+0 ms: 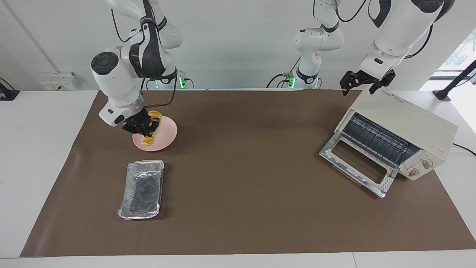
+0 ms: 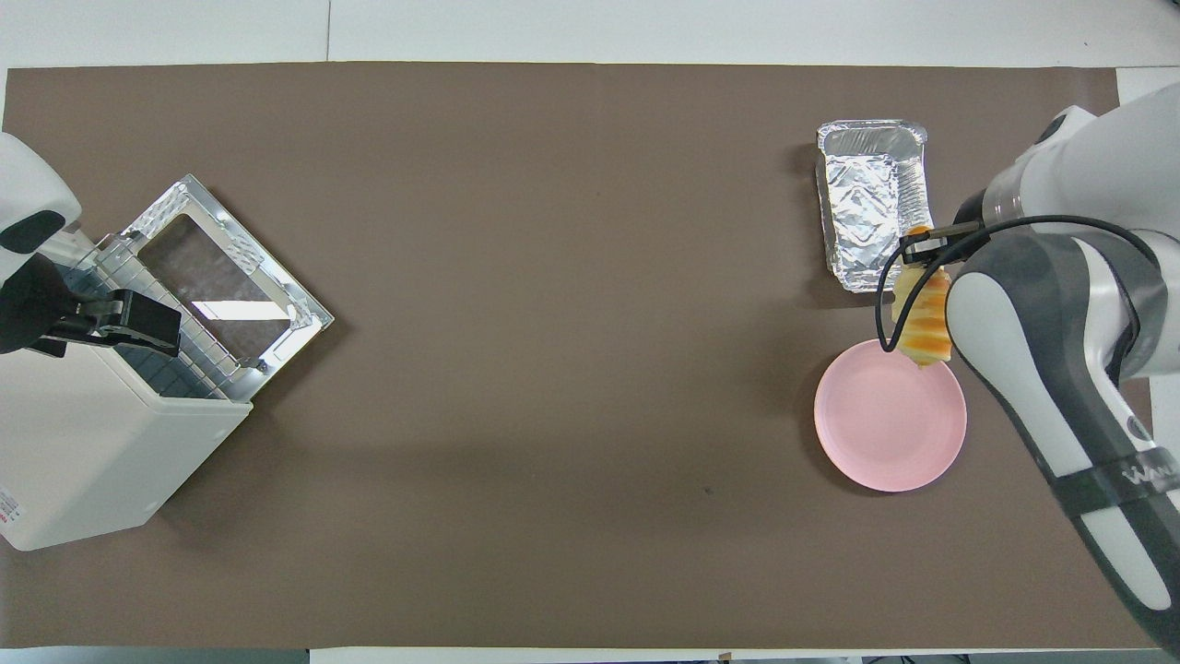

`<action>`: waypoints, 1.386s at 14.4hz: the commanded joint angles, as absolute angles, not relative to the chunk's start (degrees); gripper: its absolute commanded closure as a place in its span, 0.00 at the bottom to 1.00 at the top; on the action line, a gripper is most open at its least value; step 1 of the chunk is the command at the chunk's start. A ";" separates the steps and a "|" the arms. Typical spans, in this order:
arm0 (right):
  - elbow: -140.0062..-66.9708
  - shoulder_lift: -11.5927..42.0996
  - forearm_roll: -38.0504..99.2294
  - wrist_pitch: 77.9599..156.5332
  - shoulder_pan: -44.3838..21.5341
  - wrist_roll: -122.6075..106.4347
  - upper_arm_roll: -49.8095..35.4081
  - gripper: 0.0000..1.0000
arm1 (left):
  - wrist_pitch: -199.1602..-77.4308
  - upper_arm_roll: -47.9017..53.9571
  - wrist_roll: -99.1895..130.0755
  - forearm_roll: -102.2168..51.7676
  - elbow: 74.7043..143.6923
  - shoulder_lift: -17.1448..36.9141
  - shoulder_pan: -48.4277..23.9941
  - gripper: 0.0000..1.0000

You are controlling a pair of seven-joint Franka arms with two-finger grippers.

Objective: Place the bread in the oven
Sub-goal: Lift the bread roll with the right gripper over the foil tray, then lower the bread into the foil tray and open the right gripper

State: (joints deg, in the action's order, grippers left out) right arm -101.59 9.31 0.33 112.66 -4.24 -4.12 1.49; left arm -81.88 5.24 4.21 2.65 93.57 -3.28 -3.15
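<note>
The yellow-orange ridged bread (image 1: 151,130) is in my right gripper (image 1: 143,126), which is shut on it and holds it tilted just over the round pink plate (image 1: 168,134). In the overhead view the bread (image 2: 925,318) shows beside the right arm, over the plate's rim (image 2: 885,424). The cream-white oven (image 1: 409,126) stands at the left arm's end of the table, with its glass door (image 1: 357,163) dropped open and the wire rack showing. My left gripper (image 1: 366,82) hangs open and empty above the oven's top (image 2: 83,443) and waits.
A rectangular silver foil tray (image 1: 143,188) lies on the brown mat, farther from the robots than the plate; it also shows in the overhead view (image 2: 871,203). The oven's open door rests on the mat in front of it.
</note>
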 commanded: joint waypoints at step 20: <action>-76.90 38.67 0.35 120.32 -2.29 -4.93 1.49 1.00 | -82.35 5.45 3.96 1.58 95.80 -5.27 -2.29 0.00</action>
